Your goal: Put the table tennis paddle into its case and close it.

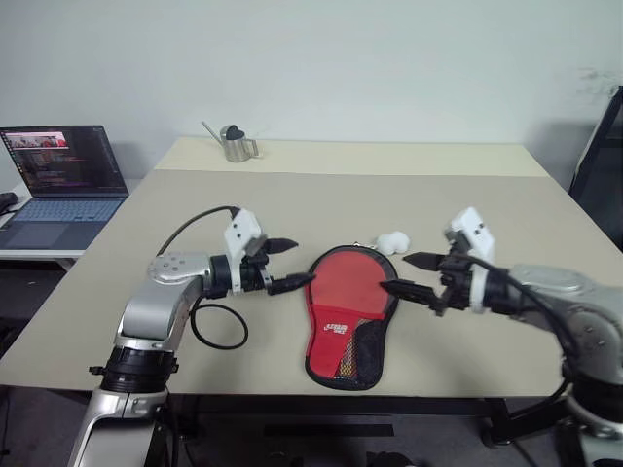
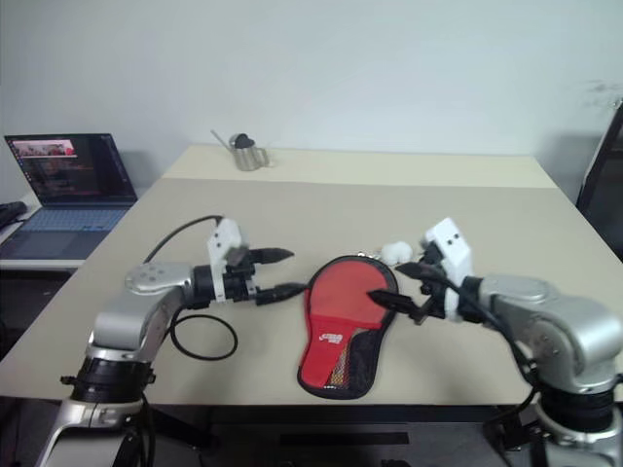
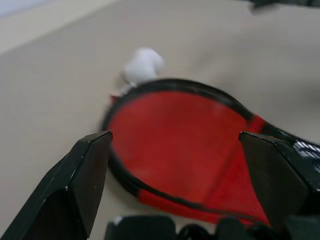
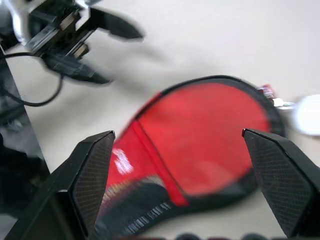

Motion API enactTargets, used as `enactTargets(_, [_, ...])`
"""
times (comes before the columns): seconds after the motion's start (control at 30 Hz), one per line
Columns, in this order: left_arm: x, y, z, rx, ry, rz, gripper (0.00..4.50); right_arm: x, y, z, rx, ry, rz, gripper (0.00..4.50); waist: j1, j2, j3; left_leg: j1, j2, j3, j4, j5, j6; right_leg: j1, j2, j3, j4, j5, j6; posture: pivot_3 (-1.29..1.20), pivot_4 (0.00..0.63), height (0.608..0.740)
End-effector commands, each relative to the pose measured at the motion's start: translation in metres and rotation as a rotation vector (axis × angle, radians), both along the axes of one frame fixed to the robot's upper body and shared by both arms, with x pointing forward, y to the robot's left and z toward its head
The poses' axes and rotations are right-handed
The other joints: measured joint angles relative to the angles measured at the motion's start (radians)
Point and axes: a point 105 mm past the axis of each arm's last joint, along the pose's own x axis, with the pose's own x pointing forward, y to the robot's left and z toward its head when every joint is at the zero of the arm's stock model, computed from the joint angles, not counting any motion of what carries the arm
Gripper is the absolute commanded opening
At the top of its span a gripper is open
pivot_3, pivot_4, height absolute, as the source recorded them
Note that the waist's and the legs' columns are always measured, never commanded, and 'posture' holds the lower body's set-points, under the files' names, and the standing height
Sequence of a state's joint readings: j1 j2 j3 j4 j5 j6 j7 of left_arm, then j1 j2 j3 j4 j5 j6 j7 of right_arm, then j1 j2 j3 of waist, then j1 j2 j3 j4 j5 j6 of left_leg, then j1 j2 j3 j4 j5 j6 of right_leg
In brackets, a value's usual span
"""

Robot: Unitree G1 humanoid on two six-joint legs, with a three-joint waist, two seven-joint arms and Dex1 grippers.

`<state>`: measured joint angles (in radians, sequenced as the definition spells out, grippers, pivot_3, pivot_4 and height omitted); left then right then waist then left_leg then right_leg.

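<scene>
Nearest to me, low in the middle of the head view, I see the case [image 1: 348, 319] lying flat on the beige table [image 1: 292, 209], red side up, its narrow mesh-and-logo end toward the bottom edge of the frame and its round end pointing up the picture. I cannot make out the table tennis paddle itself; what faces me is the red panel of the pouch with its black edging, and I cannot tell whether the zip is shut all the way round. At the left centre of the frame my left gripper [image 1: 290, 263] hangs just beside the round end of the case, fingers spread wide with nothing between them, tips pointing toward the pouch. At the right centre my right gripper [image 1: 407, 274] mirrors it, also spread and empty, its lower fingertip overlapping the case's right edge in the picture, though I cannot tell if it touches. Both wrist views look between parted black fingers [image 3: 75, 195] at the red pouch. A black cable loop [image 1: 218, 326] hangs above the table beside my left forearm. Just above the case's round end sits a small white object [image 1: 392, 241]. Farther up the frame, near the table's back edge, stands a small metal watering can [image 1: 235, 143], and at the upper left an open laptop [image 1: 58, 185] glows on a side surface.
</scene>
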<state>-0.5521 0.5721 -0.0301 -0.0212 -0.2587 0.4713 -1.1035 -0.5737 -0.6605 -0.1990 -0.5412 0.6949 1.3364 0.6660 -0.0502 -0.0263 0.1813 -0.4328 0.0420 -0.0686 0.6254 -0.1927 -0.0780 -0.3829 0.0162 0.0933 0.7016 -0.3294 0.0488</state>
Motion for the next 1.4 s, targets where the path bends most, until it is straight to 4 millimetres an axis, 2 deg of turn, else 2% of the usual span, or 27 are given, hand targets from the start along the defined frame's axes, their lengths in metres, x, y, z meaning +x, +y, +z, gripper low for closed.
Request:
enactTargets(0.03, [0.005, -0.019, 0.011, 0.003, -0.115, -0.045, 4.48, 0.002, -0.007, 0.01, -0.019, -0.047, 0.024, 4.5, 0.001, 0.0, 0.0, 0.0, 0.0, 0.0, 0.0, 0.0, 0.0, 0.0, 0.0, 0.0, -0.001, 0.0, 0.0, 0.0, 0.15, 0.74])
enactTargets(0.17, [0.013, -0.042, -0.002, 0.0, -0.106, -0.112, 4.48, 0.015, -0.022, 0.007, -0.068, -0.072, -0.047, 4.5, 0.002, 0.0, 0.0, 0.0, 0.0, 0.003, 0.002, 0.0, 0.0, 0.002, 0.0, 0.003, -0.004, 0.002, 0.003, 0.0, 0.15, 0.74])
enactTargets(0.37, [0.026, -0.054, -0.037, 0.04, -0.04, -0.127, 4.48, 0.037, -0.028, 0.006, -0.059, -0.12, -0.142, 4.5, -0.005, 0.0, 0.0, 0.0, 0.0, 0.004, 0.001, 0.0, 0.001, 0.001, 0.0, 0.004, -0.004, 0.004, 0.001, 0.0, 0.15, 0.74])
enactTargets(0.5, [0.03, -0.057, -0.053, 0.044, -0.009, -0.124, 4.48, 0.066, -0.029, 0.009, -0.049, -0.159, -0.235, 4.5, -0.008, 0.001, 0.001, 0.0, 0.0, 0.005, 0.001, 0.0, 0.001, 0.0, 0.0, 0.005, -0.004, 0.005, -0.001, 0.0, 0.15, 0.74])
enactTargets(0.7, [0.031, -0.065, -0.053, 0.025, -0.011, -0.131, 4.48, 0.118, -0.025, 0.008, 0.043, -0.135, -0.393, 4.5, -0.006, 0.001, 0.001, 0.0, 0.0, 0.005, 0.001, 0.0, 0.001, 0.0, 0.0, 0.005, -0.003, 0.006, -0.001, 0.0, 0.15, 0.74])
enactTargets(0.8, [0.031, -0.066, -0.052, 0.022, -0.017, -0.131, 4.48, 0.145, -0.023, -0.007, 0.043, -0.112, -0.463, 4.5, -0.005, 0.001, 0.001, 0.0, 0.0, 0.005, 0.001, 0.0, 0.001, 0.0, 0.0, 0.004, -0.003, 0.006, -0.002, 0.0, 0.15, 0.74])
enactTargets(0.93, [0.027, -0.066, -0.053, 0.021, -0.019, -0.133, 4.48, 0.171, -0.018, -0.025, 0.079, -0.064, -0.548, 4.5, -0.005, 0.002, 0.001, 0.0, 0.0, 0.005, -0.001, 0.0, 0.001, -0.001, -0.001, 0.004, -0.003, 0.006, -0.002, 0.0, 0.15, 0.74])
enactTargets(1.1, [0.022, -0.061, -0.053, 0.026, -0.02, -0.123, 4.48, 0.183, -0.016, -0.048, 0.064, -0.028, -0.591, 4.5, -0.006, 0.003, 0.002, 0.0, 0.0, 0.005, -0.002, 0.0, 0.001, -0.001, -0.001, 0.004, -0.003, 0.006, -0.003, 0.0, 0.15, 0.74])
enactTargets(1.3, [0.02, -0.054, -0.051, 0.034, -0.02, -0.1, 4.48, 0.18, -0.009, -0.073, 0.043, 0.037, -0.571, 4.5, -0.008, 0.003, 0.002, 0.0, 0.0, 0.005, -0.001, 0.0, 0.0, -0.001, -0.001, 0.004, -0.001, 0.006, -0.003, 0.0, 0.15, 0.74])
enactTargets(1.4, [0.019, -0.054, -0.052, 0.035, -0.018, -0.097, 4.48, 0.179, -0.003, -0.079, 0.05, 0.058, -0.554, 4.5, -0.009, 0.003, 0.002, 0.001, 0.0, 0.005, 0.0, 0.0, 0.0, -0.001, 0.0, 0.004, 0.001, 0.006, -0.003, 0.0, 0.15, 0.74])
